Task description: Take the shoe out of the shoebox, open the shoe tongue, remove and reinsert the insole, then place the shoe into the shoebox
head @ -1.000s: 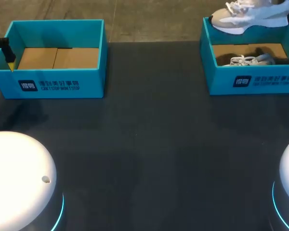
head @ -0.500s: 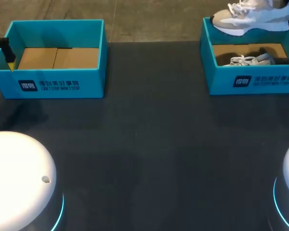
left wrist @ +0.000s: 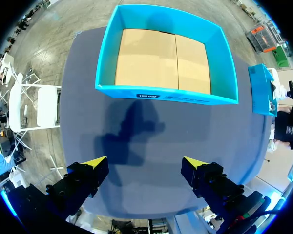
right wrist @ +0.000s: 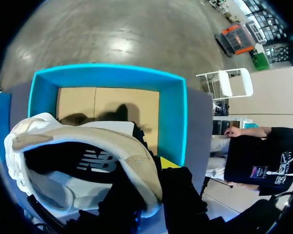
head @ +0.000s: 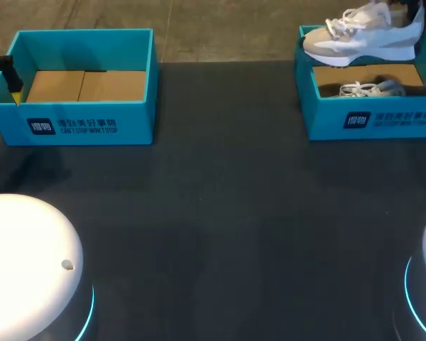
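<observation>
The white shoe (head: 362,32) is held up just above the right shoebox (head: 373,122), so it can be lowered into the box. Its heel is pinched by the right gripper (right wrist: 154,181). Well apart from that box, the left gripper (left wrist: 144,165) is spread wide and empty, likely so it is free to help.

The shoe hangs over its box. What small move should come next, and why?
Probably line the shoe up over the box and lower it in: the right claw grips its heel in the air, and what is left is likely to set it down inside.
</observation>
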`<action>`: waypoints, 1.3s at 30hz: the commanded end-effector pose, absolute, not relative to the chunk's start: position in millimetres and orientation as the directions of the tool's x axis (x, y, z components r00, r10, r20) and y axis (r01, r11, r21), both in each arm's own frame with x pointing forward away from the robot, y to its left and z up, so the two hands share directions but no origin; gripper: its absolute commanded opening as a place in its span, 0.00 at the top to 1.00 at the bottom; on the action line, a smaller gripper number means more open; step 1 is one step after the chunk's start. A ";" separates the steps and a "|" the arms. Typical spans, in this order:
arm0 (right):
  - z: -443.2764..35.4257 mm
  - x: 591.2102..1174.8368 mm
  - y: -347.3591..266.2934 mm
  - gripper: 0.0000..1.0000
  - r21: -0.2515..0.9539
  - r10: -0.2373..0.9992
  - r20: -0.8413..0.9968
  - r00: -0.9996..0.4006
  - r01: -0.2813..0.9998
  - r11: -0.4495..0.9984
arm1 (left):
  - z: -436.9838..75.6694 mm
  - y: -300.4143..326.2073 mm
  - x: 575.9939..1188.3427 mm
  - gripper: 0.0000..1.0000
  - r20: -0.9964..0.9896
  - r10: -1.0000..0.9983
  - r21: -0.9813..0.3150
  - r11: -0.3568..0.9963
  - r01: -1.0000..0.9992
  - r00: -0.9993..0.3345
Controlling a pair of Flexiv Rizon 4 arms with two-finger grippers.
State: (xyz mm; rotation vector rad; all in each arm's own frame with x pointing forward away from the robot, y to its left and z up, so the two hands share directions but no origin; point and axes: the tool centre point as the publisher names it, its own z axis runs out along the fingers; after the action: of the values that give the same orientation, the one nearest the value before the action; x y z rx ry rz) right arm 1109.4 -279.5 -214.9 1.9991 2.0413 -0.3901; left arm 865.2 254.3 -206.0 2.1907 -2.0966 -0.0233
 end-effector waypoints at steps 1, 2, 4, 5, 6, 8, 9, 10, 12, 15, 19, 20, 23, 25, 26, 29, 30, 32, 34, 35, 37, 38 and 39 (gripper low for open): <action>-223.1 1110.3 -280.7 1.00 -0.012 0.936 -0.351 -0.021 1.000 0.018 | -205.8 254.1 864.3 0.00 0.062 -0.997 0.088 -0.042 -0.995 0.048; -222.9 1110.3 -280.3 1.00 -0.012 0.936 -0.352 -0.021 1.000 0.017 | -205.8 254.1 864.3 0.00 0.062 -0.997 0.088 -0.042 -0.995 0.048; -220.1 1111.0 -280.9 1.00 -0.009 0.936 -0.351 -0.019 1.000 0.016 | -205.8 254.1 864.3 0.00 0.062 -0.997 0.088 -0.042 -0.995 0.048; -218.5 1111.5 -281.4 1.00 -0.006 0.934 -0.356 -0.015 1.000 0.014 | -205.8 254.1 864.3 0.00 0.062 -0.997 0.088 -0.042 -0.995 0.048; -216.0 1112.3 -281.9 1.00 -0.006 0.933 -0.358 -0.016 1.000 0.015 | -205.8 254.1 864.3 0.00 0.062 -0.997 0.088 -0.042 -0.995 0.048; -214.8 1113.3 -283.2 1.00 -0.004 0.932 -0.361 -0.014 1.000 0.014 | -205.8 254.1 864.3 0.00 0.062 -0.997 0.088 -0.042 -0.995 0.048; -214.6 1114.6 -284.7 1.00 -0.004 0.932 -0.363 -0.015 1.000 0.014 | -205.8 254.1 864.3 0.00 0.062 -0.997 0.088 -0.042 -0.995 0.048; -214.7 1115.3 -285.9 1.00 -0.003 0.932 -0.363 -0.015 1.000 0.014 | -205.8 254.1 864.3 0.00 0.062 -0.997 0.088 -0.042 -0.995 0.048; -215.9 1117.2 -290.2 1.00 -0.006 0.930 -0.368 -0.012 1.000 0.010 | -205.8 254.1 864.3 0.00 0.062 -0.997 0.088 -0.042 -0.995 0.048; -217.6 1119.8 -294.8 1.00 -0.013 0.925 -0.379 -0.012 1.000 0.007 | -205.8 254.1 864.3 0.00 0.062 -0.997 0.088 -0.042 -0.995 0.048; -220.4 1120.8 -305.4 1.00 -0.011 0.926 -0.378 -0.006 1.000 0.002 | -205.8 254.1 864.3 0.00 0.062 -0.997 0.088 -0.042 -0.995 0.048; -221.1 1121.0 -307.4 1.00 -0.012 0.926 -0.379 -0.004 1.000 -0.001 | -205.8 254.1 864.3 0.00 0.062 -0.997 0.088 -0.042 -0.995 0.048; -221.7 1121.2 -316.4 1.00 -0.006 0.928 -0.372 0.000 1.000 -0.002 | -205.8 254.1 864.3 0.00 0.062 -0.997 0.088 -0.042 -0.995 0.048; -221.5 1121.7 -319.4 1.00 0.002 0.922 -0.387 0.006 1.000 -0.005 | -205.8 254.1 864.3 0.00 0.062 -0.997 0.088 -0.042 -0.995 0.048; -220.7 1120.7 -322.6 1.00 -0.006 0.924 -0.382 0.013 1.000 -0.016 | -205.8 254.1 864.3 0.00 0.062 -0.997 0.088 -0.042 -0.995 0.048; -220.7 1120.7 -322.6 1.00 -0.006 0.924 -0.382 0.013 1.000 -0.016 | -205.8 254.1 864.3 0.00 0.062 -0.997 0.088 -0.042 -0.995 0.048; -220.7 1120.7 -322.6 1.00 -0.006 0.924 -0.382 0.013 1.000 -0.016 | -205.8 254.1 864.3 0.00 0.062 -0.997 0.088 -0.042 -0.995 0.048; -220.7 1120.7 -322.6 1.00 -0.006 0.924 -0.382 0.013 1.000 -0.016 | -205.8 254.1 864.3 0.00 0.062 -0.997 0.088 -0.042 -0.995 0.048; -220.7 1120.7 -322.6 1.00 -0.006 0.924 -0.382 0.013 1.000 -0.016 | -205.8 254.1 864.3 0.00 0.062 -0.997 0.088 -0.042 -0.995 0.048; -220.7 1120.7 -322.6 1.00 -0.006 0.924 -0.382 0.013 1.000 -0.016 | -205.8 254.1 864.3 0.00 0.062 -0.997 0.088 -0.042 -0.995 0.048; -220.7 1120.7 -322.6 1.00 -0.006 0.924 -0.382 0.013 1.000 -0.016 | -205.8 254.1 864.3 0.00 0.062 -0.997 0.088 -0.042 -0.995 0.048; -220.7 1120.7 -322.6 1.00 -0.006 0.924 -0.382 0.013 1.000 -0.016 | -205.8 254.1 864.3 0.00 0.062 -0.997 0.088 -0.042 -0.995 0.048; -220.7 1120.7 -322.6 1.00 -0.006 0.924 -0.382 0.013 1.000 -0.016 | -205.8 254.1 864.3 0.00 0.062 -0.997 0.088 -0.042 -0.995 0.048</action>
State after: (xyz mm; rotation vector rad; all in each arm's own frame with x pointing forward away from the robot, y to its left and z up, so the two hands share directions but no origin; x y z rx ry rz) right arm 1119.2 -322.5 -222.2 2.0228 1.9933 -0.4071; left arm 865.1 254.3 -206.0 2.1907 -2.0966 -0.0234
